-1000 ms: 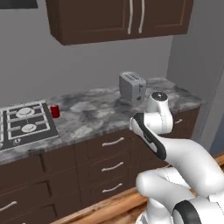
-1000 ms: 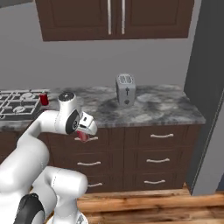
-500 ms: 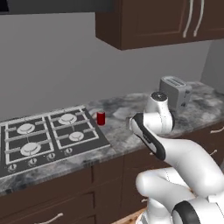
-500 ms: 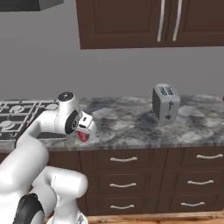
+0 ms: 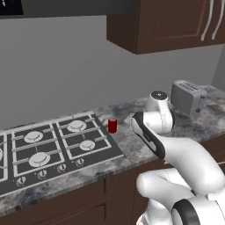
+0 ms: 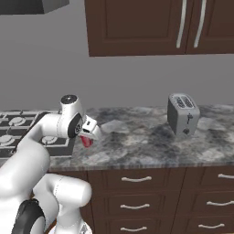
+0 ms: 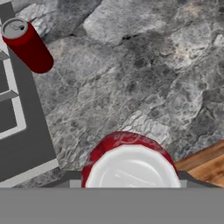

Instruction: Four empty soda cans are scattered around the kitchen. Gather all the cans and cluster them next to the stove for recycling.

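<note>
Carrying a red can (image 7: 130,159) clamped in its gripper (image 6: 87,137), the arm needed to set it upright on bare counter (image 7: 144,78), just beside the other can (image 7: 27,44) by the stove (image 5: 48,151).

Even, soft light fills the rendered kitchen, moderately bright, with no clear single source and no glare. No clear shadow gathers under the upper cabinets (image 6: 155,27), and the wall (image 5: 66,70) is an almost even grey (nothing harsh). All the pictures are slightly soft, and the marbled counter (image 7: 144,74) looks coarse and blurred close up.
</note>
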Available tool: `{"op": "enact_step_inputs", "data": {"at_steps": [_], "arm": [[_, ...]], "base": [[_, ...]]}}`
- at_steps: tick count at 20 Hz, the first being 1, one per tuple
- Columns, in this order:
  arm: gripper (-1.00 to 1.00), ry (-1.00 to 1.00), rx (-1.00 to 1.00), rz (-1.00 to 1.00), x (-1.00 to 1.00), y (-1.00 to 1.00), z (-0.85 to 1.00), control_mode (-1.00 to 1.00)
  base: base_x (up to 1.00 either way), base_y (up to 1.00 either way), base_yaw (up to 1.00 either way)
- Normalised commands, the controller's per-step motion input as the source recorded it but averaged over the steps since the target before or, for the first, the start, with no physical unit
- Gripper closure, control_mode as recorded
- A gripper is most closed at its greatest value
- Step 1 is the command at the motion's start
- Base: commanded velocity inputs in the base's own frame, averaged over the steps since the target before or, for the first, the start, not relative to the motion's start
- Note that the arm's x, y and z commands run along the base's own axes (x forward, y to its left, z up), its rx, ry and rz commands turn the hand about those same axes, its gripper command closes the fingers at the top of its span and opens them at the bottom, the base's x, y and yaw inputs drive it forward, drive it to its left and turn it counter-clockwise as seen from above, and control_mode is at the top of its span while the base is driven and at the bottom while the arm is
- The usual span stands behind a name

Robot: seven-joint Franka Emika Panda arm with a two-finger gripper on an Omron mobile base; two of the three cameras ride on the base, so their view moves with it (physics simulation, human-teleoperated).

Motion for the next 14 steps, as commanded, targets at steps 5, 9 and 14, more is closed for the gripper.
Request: {"op": "enact_step_inputs", "data": {"at_steps": [5, 9, 14], "arm": [[1.00, 0.00, 0.00, 0.00, 0.00, 0.00, 0.00, 1.00], [1.00, 0.00, -0.01, 0.03, 0.48, 0.19, 0.00, -1.00], [1.00, 0.03, 0.00, 0.24, 0.60, 0.37, -0.01, -1.00]], "base": [[0.02, 0.01, 0.00], [0.00, 0.00, 0.00], [0.00, 0.00, 0.00]]}}
